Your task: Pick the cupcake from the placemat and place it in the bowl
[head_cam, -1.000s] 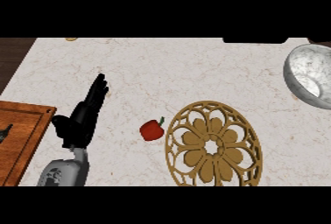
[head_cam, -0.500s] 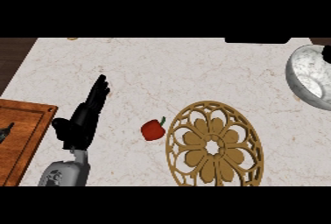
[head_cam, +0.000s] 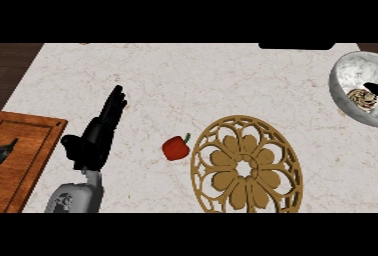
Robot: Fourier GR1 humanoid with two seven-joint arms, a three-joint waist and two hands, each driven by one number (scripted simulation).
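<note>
- Cupcake [head_cam: 361, 97]: a brown swirled top, lying in the bowl [head_cam: 345, 74] at the counter's [head_cam: 184, 80] right edge. The view cuts the bowl's right side.
- Right hand [head_cam: 371, 88]: only a black sliver shows over the bowl, just beside the cupcake. Whether it is open or closed cannot be told.
- Left hand [head_cam: 98, 134]: fingers straight and close together, pointing away, thumb out to the left. It holds nothing and is near the board [head_cam: 29, 165] at the left edge.
- Placemat [head_cam: 246, 171]: round gold lattice at the near edge, well apart from the bowl.
- Red fruit [head_cam: 176, 148]: just left of the placemat's rim, between it and the left hand.
- Open marble spans the counter's far half, from the left edge to the bowl.
</note>
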